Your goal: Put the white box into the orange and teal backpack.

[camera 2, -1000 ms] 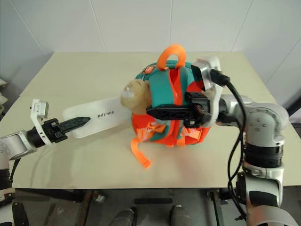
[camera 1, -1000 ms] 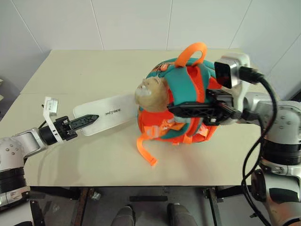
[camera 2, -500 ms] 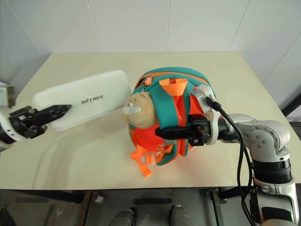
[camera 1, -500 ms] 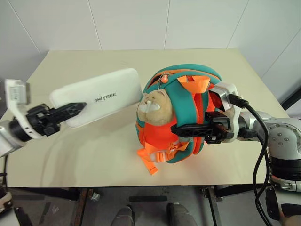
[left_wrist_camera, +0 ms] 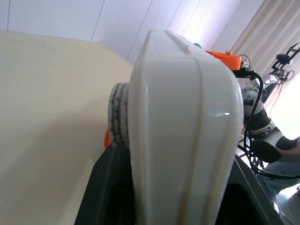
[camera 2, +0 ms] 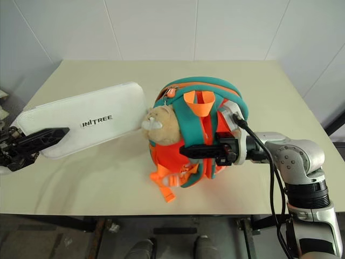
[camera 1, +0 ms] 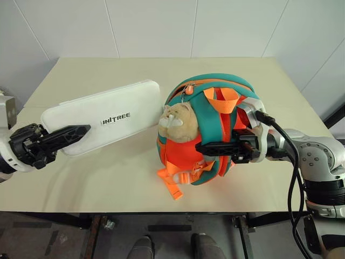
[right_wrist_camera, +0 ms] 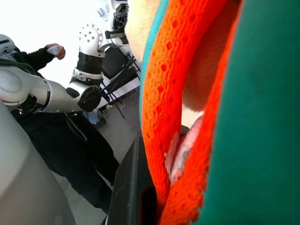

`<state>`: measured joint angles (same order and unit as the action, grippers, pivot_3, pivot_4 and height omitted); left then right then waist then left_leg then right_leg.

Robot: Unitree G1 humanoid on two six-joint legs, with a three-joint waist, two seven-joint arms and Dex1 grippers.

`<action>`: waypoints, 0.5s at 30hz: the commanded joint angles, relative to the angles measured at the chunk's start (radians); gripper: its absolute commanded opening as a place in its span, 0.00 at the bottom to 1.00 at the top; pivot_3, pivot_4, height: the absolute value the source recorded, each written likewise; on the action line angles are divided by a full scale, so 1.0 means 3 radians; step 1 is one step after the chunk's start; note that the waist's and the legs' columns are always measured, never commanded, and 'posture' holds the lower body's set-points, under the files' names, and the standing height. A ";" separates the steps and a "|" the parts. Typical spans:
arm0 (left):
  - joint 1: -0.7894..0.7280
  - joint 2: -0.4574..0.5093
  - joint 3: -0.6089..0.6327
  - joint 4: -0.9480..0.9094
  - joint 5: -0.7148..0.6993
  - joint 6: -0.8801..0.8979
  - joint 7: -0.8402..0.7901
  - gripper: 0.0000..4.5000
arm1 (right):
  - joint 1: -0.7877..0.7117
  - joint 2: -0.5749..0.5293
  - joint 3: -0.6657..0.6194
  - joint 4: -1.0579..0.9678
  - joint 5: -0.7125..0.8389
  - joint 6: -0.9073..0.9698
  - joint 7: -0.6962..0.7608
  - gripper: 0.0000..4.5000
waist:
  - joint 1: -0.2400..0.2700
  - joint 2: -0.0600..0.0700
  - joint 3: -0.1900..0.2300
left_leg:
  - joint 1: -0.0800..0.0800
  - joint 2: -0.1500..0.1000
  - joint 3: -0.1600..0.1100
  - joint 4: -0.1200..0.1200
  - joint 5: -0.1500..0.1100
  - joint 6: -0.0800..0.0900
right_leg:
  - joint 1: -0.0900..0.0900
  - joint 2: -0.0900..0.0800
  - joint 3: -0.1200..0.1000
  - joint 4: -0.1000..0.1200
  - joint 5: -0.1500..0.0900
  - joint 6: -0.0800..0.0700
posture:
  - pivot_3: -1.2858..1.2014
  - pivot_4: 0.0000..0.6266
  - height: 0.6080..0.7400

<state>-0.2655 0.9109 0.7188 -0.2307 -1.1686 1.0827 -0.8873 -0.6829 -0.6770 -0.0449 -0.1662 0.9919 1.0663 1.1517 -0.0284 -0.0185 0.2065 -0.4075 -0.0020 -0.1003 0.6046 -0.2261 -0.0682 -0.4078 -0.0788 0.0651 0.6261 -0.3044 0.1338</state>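
Observation:
The white box [camera 1: 116, 116], long and flat with dark lettering, hangs tilted above the table's left half. My left gripper [camera 1: 81, 131] is shut on its near end, and the box [left_wrist_camera: 183, 117] shows edge-on between the fingers in the left wrist view. Its far end reaches close to the tan plush head [camera 1: 178, 121] on the orange and teal backpack [camera 1: 215, 91]. The backpack stands upright at the table's middle. My right gripper [camera 1: 202, 145] reaches in from the right, level, and is shut on the backpack's orange webbing [right_wrist_camera: 164, 93] at the front.
The beige table [camera 1: 108, 178] has bare surface at the back and along the front edge. White walls stand behind it. An orange strap end [camera 1: 171, 189] trails from the backpack toward the front edge. A person in dark clothes [right_wrist_camera: 28, 61] stands on my side of the table.
The left gripper has lifted the white box off the table, rolled it and drawn it back. The right gripper has come down with the backpack, which now stands more upright.

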 commanded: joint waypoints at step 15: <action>-0.0590 0.0324 -0.1236 0.0139 0.0662 -0.0665 -0.0860 0.28 | 0.0171 -0.0313 0.0063 -0.0250 -0.0051 -0.0097 0.0383 0.01 | 0.0012 -0.0001 0.0001 | -0.0002 0.0000 0.0001 -0.0003 -0.0001 0.0002 | -0.0001 0.0000 0.0000 -0.0004 0.0000 0.0000 | 0.52 0.24 1.00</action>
<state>-0.4114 0.9930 0.3826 -0.1447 -0.9719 0.9059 -1.1032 -0.6330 -0.7654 -0.0210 -0.2077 0.9707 1.0492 1.2626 -0.0249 -0.0189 0.2066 -0.4081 -0.0021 -0.0998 0.6040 -0.2263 -0.0677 -0.4078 -0.0788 0.0651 0.6249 -0.3044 0.1341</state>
